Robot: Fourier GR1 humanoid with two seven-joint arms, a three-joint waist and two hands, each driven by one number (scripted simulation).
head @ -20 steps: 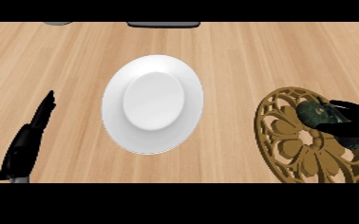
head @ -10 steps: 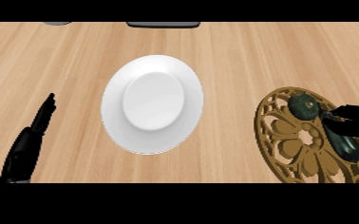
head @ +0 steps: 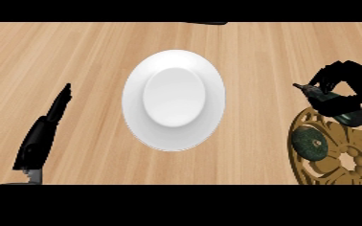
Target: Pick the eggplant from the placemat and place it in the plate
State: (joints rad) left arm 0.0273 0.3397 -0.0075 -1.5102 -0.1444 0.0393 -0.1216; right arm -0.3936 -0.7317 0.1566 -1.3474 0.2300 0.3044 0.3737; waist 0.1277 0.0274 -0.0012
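Wooden counter [head: 84, 52], seen from above. White plate [head: 173, 106] sits at the centre with nothing on it.

Right hand [head: 338, 84] is at 3 o'clock from the plate, well apart from it, close to the view's right edge. Its fingers are curled over and clamped on the eggplant [head: 311, 91], which is a dark shape mostly hidden under the hand. Only a stubby stem end shows, poking out toward 9 o'clock, in the direction of the plate.

Placemat [head: 326, 165] is a round, gold, cut-out pattern at 4 o'clock from the plate, partly cut off by the right and lower edges. The hand and eggplant are at the mat's 12 o'clock rim, partly over the bare wood beyond it. There is a dark green round squash [head: 310, 143] on the mat below the hand.

Left hand [head: 44, 134] is at 8 o'clock from the plate, near the lower left edge. It is seen edge-on, fingers straight and together, pointing toward 12 o'clock, holding nothing.

A dark object [head: 209, 23] is just visible at the counter's far edge, 12 o'clock from the plate.
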